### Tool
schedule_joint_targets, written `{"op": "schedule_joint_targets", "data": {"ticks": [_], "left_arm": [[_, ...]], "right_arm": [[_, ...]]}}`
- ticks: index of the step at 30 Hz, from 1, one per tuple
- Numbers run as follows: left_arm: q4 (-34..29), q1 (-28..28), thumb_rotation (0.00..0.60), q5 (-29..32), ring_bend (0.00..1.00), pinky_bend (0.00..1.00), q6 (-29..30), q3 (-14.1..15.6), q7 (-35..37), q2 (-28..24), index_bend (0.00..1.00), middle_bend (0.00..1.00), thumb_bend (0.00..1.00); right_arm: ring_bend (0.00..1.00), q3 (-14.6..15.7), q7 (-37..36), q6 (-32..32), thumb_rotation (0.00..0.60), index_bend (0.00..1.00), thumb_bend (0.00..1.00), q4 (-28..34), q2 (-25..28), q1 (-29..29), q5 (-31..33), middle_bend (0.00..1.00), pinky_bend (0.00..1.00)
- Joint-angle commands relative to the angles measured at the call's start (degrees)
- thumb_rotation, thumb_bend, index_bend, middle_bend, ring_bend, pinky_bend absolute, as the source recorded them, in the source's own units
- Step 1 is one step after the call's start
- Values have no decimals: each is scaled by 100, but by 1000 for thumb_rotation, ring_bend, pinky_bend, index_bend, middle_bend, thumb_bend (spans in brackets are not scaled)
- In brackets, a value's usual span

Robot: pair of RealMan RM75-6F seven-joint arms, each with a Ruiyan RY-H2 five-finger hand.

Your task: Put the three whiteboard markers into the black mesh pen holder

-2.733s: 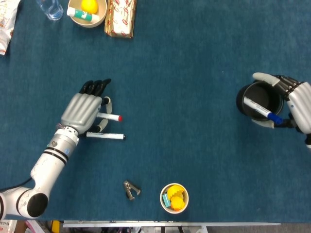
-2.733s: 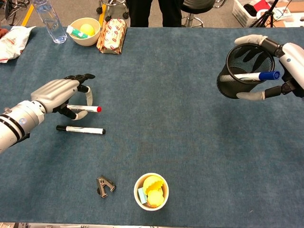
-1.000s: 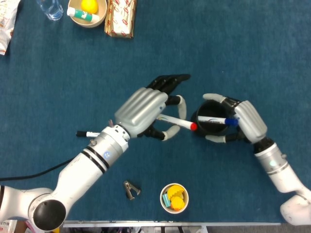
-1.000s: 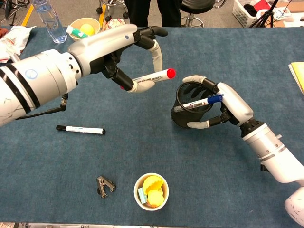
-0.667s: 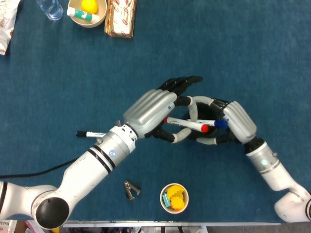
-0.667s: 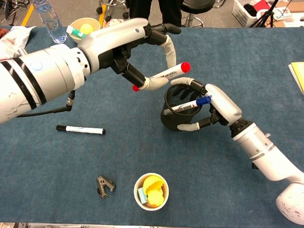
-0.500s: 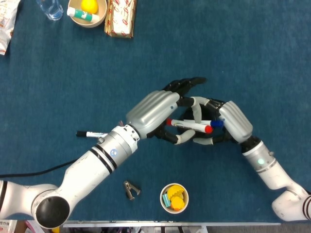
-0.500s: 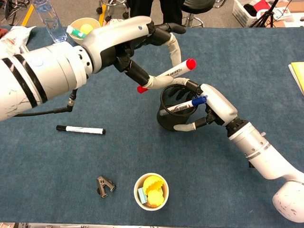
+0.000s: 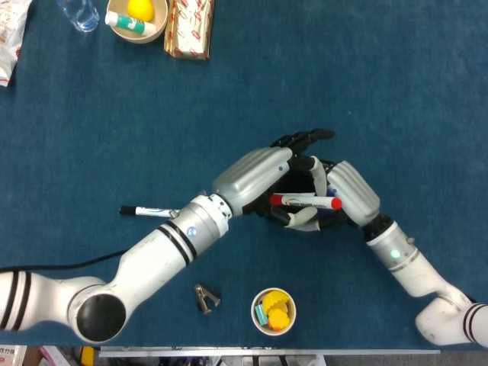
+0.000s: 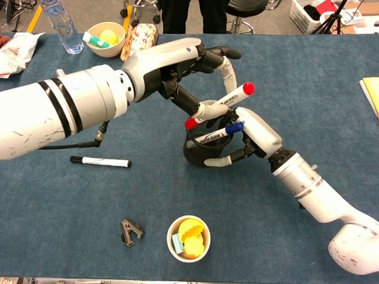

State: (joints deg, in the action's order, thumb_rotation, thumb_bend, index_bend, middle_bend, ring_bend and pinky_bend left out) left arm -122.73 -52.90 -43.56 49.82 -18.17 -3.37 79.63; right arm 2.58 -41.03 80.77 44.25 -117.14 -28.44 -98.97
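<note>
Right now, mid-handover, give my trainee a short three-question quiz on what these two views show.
1. True or false: the red-capped marker is held in the left hand over the black mesh pen holder.
2. Which hand grips the pen holder: A left, B right?
3. Fill in: the marker lying loose on the table has a ____ cap.

Key:
1. True; its lower end is at the rim, not dropped in.
2. B, the right hand, with the blue-capped marker already in the holder.
3. Black; the black-capped marker lies near the table's left side.
</note>
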Motion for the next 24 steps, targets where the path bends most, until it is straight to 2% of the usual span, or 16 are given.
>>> {"op": "schedule_joint_targets", "data": {"ticks": [1,11,13,14,19,24], "left_arm": [[115,-69,600,42,0,14,-50,40,89,95,676,53,345],[245,-194,600,11,0,15,-102,87,238,246,675,54,345],[274,-200,600,1,0,15,-110,101,273,268,650,54,345],[290,-202,600,-8,0,15,-118,108,292,276,630,54,345],[361,-197,600,-46,0,14,-157,134,403,280,400,53,345],[440,-192,600,-52,0,14,-208,171,504,283,241,47,345]], "right_arm": [[436,-2,-2,-5,600,428,0,-14,-29,-31,-6,521,486],[436,-16,13,-51,600,428,0,-33,-161,-143,4,521,486],[436,-21,16,-53,600,428,0,-37,-175,-157,9,521,486],[436,-22,19,-48,600,428,0,-40,-178,-161,10,521,486],[436,-17,34,-34,600,428,0,-48,-168,-165,26,521,486],[435,-9,42,-17,600,428,0,-34,-154,-162,40,521,486]]}}
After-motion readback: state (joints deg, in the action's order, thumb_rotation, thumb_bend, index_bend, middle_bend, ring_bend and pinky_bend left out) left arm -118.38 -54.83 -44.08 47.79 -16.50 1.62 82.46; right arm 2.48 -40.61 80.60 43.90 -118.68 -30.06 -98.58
